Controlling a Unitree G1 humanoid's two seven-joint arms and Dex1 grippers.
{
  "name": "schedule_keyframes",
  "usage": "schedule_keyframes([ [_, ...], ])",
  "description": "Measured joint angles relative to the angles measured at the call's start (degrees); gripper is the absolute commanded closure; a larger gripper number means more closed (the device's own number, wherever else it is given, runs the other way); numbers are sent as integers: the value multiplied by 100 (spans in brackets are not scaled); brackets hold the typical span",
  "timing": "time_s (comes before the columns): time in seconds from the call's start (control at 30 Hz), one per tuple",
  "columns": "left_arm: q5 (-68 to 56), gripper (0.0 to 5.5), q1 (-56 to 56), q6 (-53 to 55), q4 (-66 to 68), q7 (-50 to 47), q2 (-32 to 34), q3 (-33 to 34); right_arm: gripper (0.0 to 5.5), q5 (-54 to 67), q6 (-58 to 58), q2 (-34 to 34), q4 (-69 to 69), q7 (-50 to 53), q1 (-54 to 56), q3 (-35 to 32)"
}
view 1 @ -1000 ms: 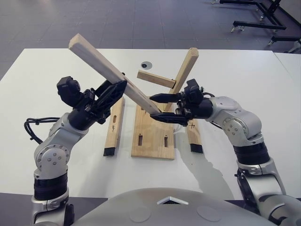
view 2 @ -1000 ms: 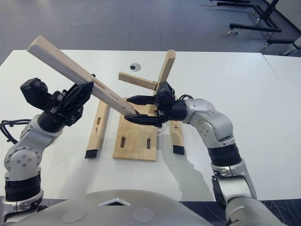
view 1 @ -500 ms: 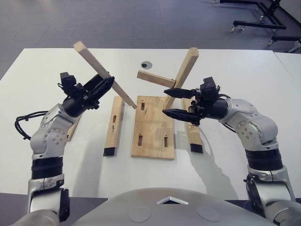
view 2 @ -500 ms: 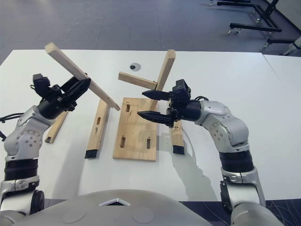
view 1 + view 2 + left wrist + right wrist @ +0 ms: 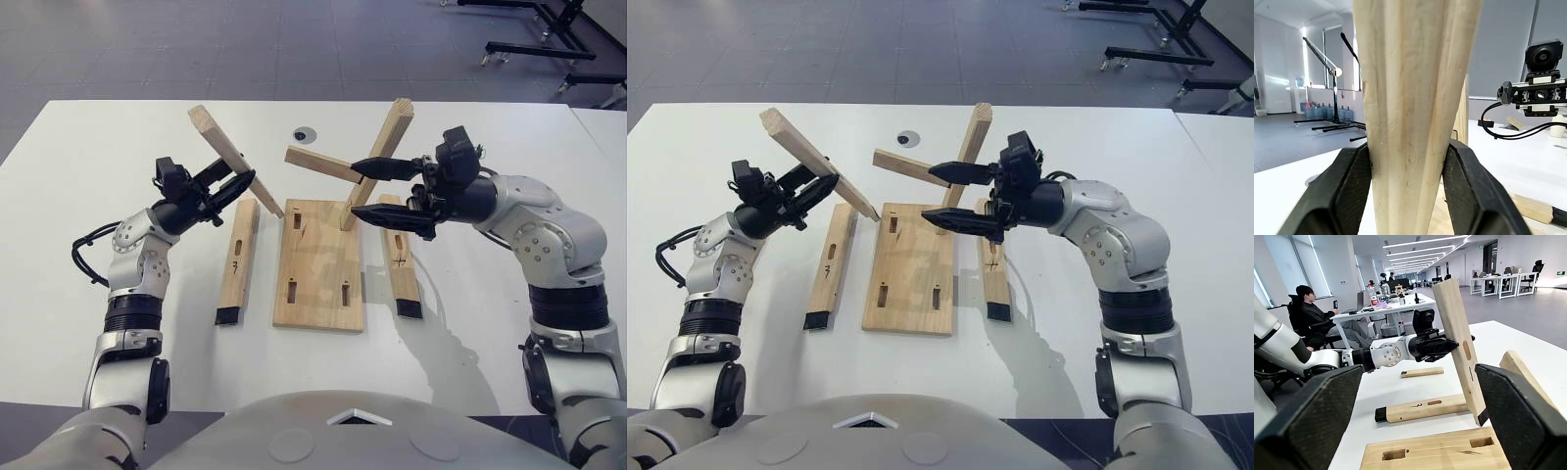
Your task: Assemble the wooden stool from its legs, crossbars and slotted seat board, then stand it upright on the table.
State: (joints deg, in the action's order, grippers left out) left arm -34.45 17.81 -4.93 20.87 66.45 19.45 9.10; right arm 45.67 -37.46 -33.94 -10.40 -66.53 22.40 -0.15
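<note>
Well, the slotted seat board (image 5: 318,264) lies flat on the counter (image 5: 490,147), a first leg (image 5: 377,157) planted in it. The left claw (image 5: 235,186) clamps a second leg (image 5: 223,149), tilted beside the board, while the right claw (image 5: 355,188) gapes empty. Leg-fitting, I'd say — next, steer its end into a slot.

- Left claw (image 5: 233,186) grips a tilted leg (image 5: 220,145) above the tabletop (image 5: 98,176).
- Right claw (image 5: 355,190), spread wide, hovers by the board (image 5: 318,284).
- A flat leg (image 5: 238,259) lies beside the board.
</note>
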Motion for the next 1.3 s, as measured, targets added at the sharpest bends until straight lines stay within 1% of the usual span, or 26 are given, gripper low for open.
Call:
schedule_keyframes([
  [0.1,-209,347,101,-43,-50,51,-21,236,131,-10,-67,-86,91,-116,165,14],
  [0.2,-328,347,102,59,-65,300,-22,259,131,-18,-118,-122,159,-195,251,43],
  [0.4,-126,347,168,213,115,752,-162,-141,131,-69,-120,-131,259,-289,398,138],
  [0.53,40,347,338,216,546,1018,-140,-270,131,-69,-121,-142,270,-370,412,151],
  [0.7,286,347,759,211,1151,1422,190,-370,131,-69,-136,-177,274,-390,414,158],
  [1.07,1019,347,1405,409,1192,2140,899,-1008,131,-45,-362,-189,108,-387,400,198],
  [1.17,1205,347,1645,393,1226,2278,974,-1141,131,-39,-370,-179,33,-374,355,201],
  [1.3,1269,347,1684,336,1320,2334,1024,-1154,131,-14,-378,-152,-48,-355,286,221],
])
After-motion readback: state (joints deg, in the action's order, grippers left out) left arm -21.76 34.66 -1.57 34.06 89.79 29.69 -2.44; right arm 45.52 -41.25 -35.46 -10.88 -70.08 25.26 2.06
